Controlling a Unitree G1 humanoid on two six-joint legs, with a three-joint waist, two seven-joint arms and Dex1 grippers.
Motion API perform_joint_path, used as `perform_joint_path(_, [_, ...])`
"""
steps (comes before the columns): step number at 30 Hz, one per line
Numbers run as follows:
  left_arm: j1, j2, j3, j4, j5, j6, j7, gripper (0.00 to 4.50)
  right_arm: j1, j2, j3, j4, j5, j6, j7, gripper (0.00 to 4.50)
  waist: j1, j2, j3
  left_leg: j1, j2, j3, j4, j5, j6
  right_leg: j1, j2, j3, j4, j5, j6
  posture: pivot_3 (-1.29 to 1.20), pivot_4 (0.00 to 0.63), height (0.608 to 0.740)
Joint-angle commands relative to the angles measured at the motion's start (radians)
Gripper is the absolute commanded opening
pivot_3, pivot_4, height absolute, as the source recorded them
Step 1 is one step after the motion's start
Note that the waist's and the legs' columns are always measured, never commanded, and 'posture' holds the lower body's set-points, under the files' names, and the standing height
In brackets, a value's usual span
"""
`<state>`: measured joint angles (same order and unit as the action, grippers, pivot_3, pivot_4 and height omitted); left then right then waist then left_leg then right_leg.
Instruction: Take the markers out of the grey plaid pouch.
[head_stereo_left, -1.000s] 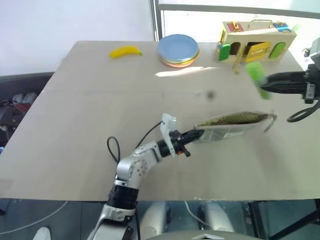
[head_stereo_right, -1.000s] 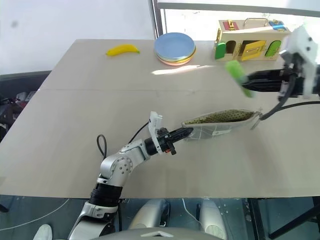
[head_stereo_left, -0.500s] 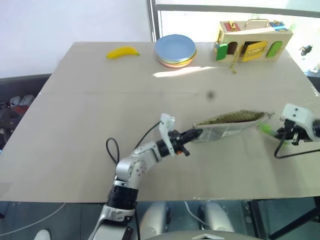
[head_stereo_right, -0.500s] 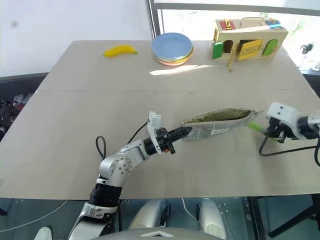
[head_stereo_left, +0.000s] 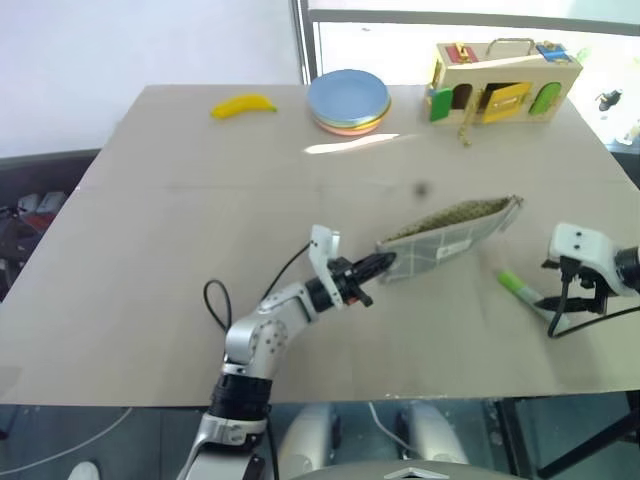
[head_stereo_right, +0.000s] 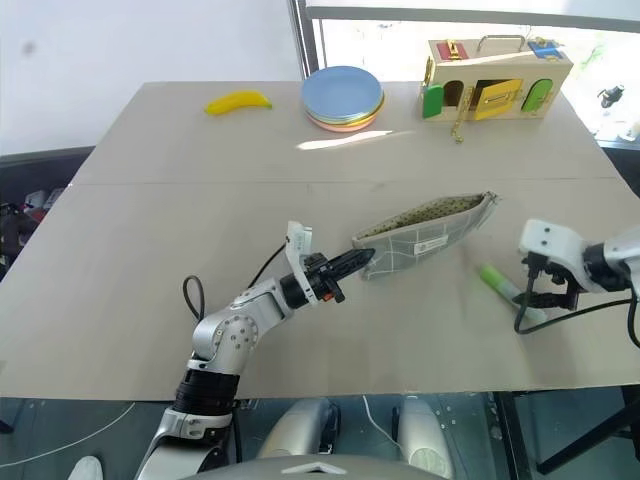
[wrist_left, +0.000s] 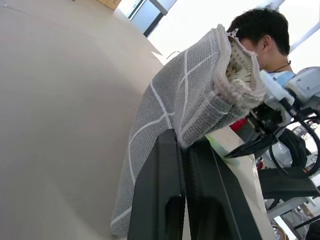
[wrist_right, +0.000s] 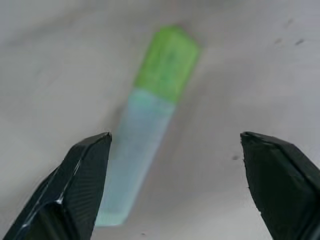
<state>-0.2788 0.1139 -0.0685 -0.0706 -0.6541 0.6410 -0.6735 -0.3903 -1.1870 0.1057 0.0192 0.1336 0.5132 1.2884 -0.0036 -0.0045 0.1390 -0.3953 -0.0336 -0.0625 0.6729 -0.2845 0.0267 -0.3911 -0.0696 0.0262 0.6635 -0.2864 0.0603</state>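
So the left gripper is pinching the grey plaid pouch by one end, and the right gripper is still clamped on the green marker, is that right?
Not quite. The left gripper does pinch the grey plaid pouch by one end, but the right gripper has let go: in the right wrist view its jaws stand wide open and the green marker lies free on the table.

Bright window backlight, glare patch on the table, soft right wrist close-up.

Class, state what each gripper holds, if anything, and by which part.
The left gripper is shut on the grey plaid pouch, pinching its near end. The right gripper is open and holds nothing; the green marker lies on the table.
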Motion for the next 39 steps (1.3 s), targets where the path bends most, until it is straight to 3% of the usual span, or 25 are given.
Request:
perform_joint_path(1, [0.005, 0.003, -0.008, -0.017, 0.005, -0.001, -0.002, 0.00, -0.130, -0.048, -0.121, -0.118, 0.104, 0.095, 0.034, 3.91, -0.005, 0.001, 0.000, 0.000, 0.000, 0.000, 0.000, 0.000, 0.000, 0.000, 0.000, 0.000, 0.000, 0.000, 0.000, 0.00, 0.150, 0.740])
perform_joint_path(4, [0.013, 0.002, -0.028, -0.022, 0.012, -0.004, -0.010, 0.00, -0.206, -0.056, -0.134, -0.170, 0.146, 0.128, 0.050, 3.10, -0.002, 0.001, 0.000, 0.000, 0.000, -0.001, -0.001, 0.000, 0.000, 0.000, 0.000, -0.001, -0.001, 0.000, 0.000, 0.00, 0.150, 0.740])
perform_joint_path(10, [0.016, 0.002, -0.057, -0.015, 0.024, -0.016, -0.020, 0.00, -0.284, 0.003, -0.107, -0.290, 0.227, 0.209, 0.031, 0.16, 0.009, 0.000, 0.000, -0.001, 0.000, -0.001, -0.001, 0.000, 0.000, 0.000, -0.001, 0.000, -0.002, 0.000, 0.000, 0.00, 0.150, 0.740])
perform_joint_path(20, [0.006, -0.005, -0.056, -0.003, 0.033, -0.024, -0.021, 0.00, -0.258, 0.036, -0.033, -0.324, 0.222, 0.196, 0.019, 0.06, 0.016, 0.000, 0.000, -0.002, 0.000, -0.001, -0.001, 0.000, 0.000, -0.001, -0.001, -0.001, -0.001, 0.000, 0.000, 0.00, 0.150, 0.740])
perform_joint_path(26, [0.003, -0.006, -0.058, -0.002, 0.035, -0.024, -0.021, 0.00, -0.276, 0.114, 0.098, -0.193, 0.063, 0.044, -0.034, 0.06, 0.015, 0.000, 0.000, -0.001, 0.000, -0.001, 0.000, 0.000, 0.000, 0.000, -0.001, -0.001, -0.001, 0.000, 0.000, 0.00, 0.150, 0.740])
perform_joint_path(30, [-0.004, -0.005, -0.059, 0.002, 0.045, -0.027, -0.020, 0.00, -0.283, 0.151, 0.214, -0.054, -0.106, -0.192, -0.028, 0.06, 0.015, 0.000, 0.000, -0.001, 0.000, -0.001, 0.000, 0.000, 0.000, -0.001, 0.000, -0.001, 0.000, 0.000, 0.000, 0.00, 0.150, 0.740])
perform_joint_path(33, [-0.009, -0.004, -0.053, 0.006, 0.048, -0.028, -0.019, 0.00, -0.289, 0.179, 0.252, 0.002, -0.157, -0.285, -0.013, 1.32, 0.014, 0.000, 0.000, -0.001, 0.000, -0.001, 0.000, 0.000, 0.000, -0.001, 0.000, -0.001, -0.001, 0.000, 0.000, 0.00, 0.150, 0.740])
perform_joint_path(34, [-0.009, -0.004, -0.052, 0.006, 0.049, -0.029, -0.018, 0.00, -0.297, 0.188, 0.268, 0.020, -0.181, -0.314, -0.011, 1.50, 0.009, 0.000, 0.000, -0.001, 0.000, -0.001, 0.000, 0.000, 0.000, -0.001, 0.000, -0.001, -0.001, 0.000, 0.000, 0.00, 0.150, 0.740])
perform_joint_path(35, [-0.009, -0.005, -0.051, 0.006, 0.049, -0.029, -0.017, 0.00, -0.306, 0.201, 0.286, 0.043, -0.207, -0.343, -0.008, 2.25, 0.006, 0.000, 0.000, -0.001, 0.000, 0.000, 0.000, 0.000, 0.000, -0.001, 0.000, -0.001, -0.001, 0.000, 0.000, 0.00, 0.150, 0.740])
perform_joint_path(39, [-0.004, -0.009, -0.052, 0.002, 0.052, -0.031, -0.011, 0.00, -0.335, 0.246, 0.315, 0.112, -0.271, -0.408, -0.005, 3.99, -0.009, 0.000, 0.000, 0.000, 0.000, -0.001, 0.000, 0.000, -0.001, 0.000, 0.000, -0.001, 0.000, 0.000, 0.000, 0.00, 0.150, 0.740])
